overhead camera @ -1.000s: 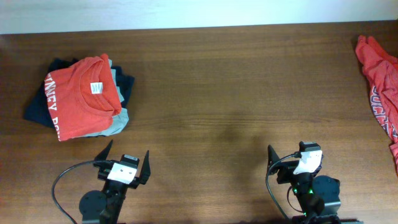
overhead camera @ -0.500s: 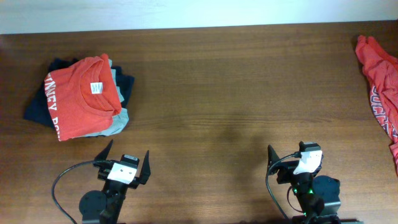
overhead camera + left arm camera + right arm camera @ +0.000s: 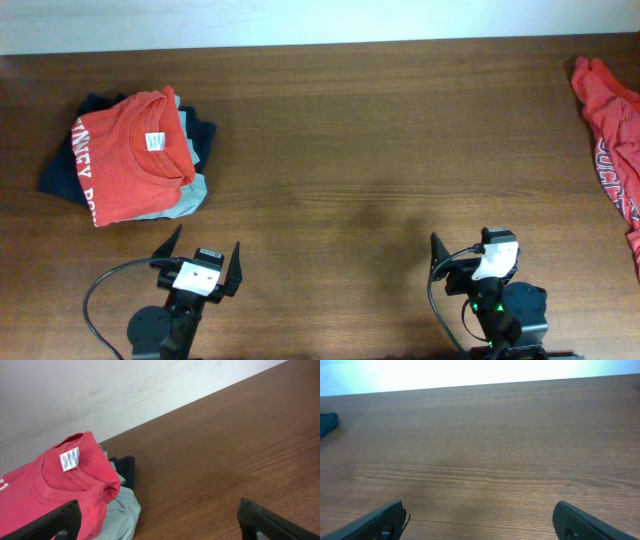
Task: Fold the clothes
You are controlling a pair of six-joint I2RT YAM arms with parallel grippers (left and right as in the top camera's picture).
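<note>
A folded orange-red T-shirt (image 3: 125, 155) with white lettering and a white neck tag lies on top of a stack at the left of the table, over a pale grey-blue garment (image 3: 190, 195) and a navy garment (image 3: 60, 175). The stack also shows in the left wrist view (image 3: 60, 485). An unfolded orange-red T-shirt (image 3: 612, 125) lies crumpled at the far right edge. My left gripper (image 3: 203, 258) is open and empty near the front edge, just below the stack. My right gripper (image 3: 470, 252) is open and empty at the front right, over bare wood (image 3: 480, 460).
The brown wooden table (image 3: 380, 150) spans the view, with a pale wall beyond its far edge. Black cables loop beside both arm bases at the front edge.
</note>
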